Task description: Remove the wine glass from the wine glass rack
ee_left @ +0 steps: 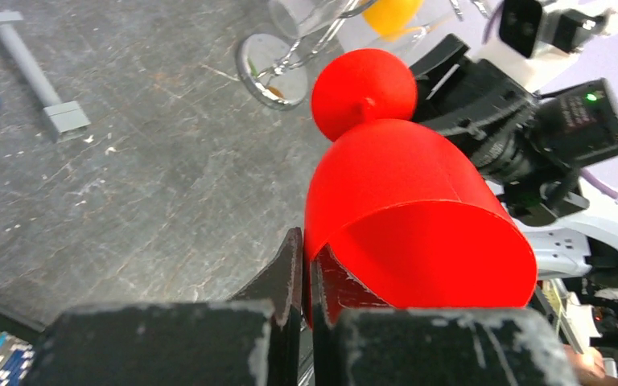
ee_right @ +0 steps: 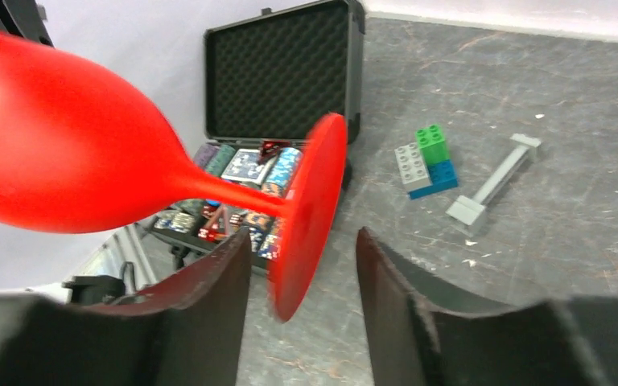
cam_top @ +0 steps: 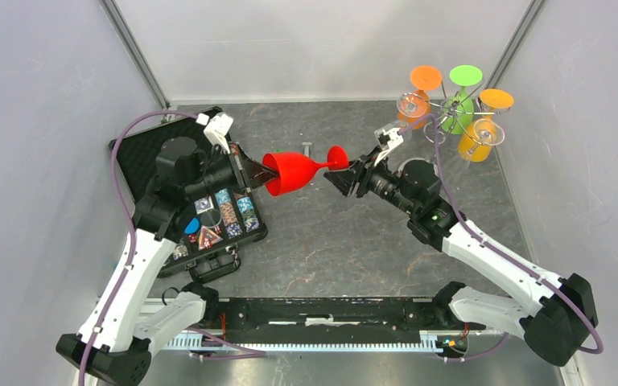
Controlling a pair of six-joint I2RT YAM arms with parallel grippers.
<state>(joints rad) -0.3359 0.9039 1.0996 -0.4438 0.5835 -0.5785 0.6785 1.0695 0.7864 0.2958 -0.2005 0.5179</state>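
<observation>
Wine glass [cam_top: 294,172] in left claw [ee_left: 306,261]

Soft, even light is coming down from above; in the top view the grey table [cam_top: 338,241] is carrying only faint, short shadows, and the pale walls [cam_top: 32,161] are glowing without glare; the wine glass rack [ee_left: 276,72] is glinting on its round metal base in the left wrist view; the red wine glass [ee_right: 72,153] is looming close and blurred in the right wrist view; the dark fingers [ee_right: 201,314] are sitting out of focus along that view's lower edge.
</observation>
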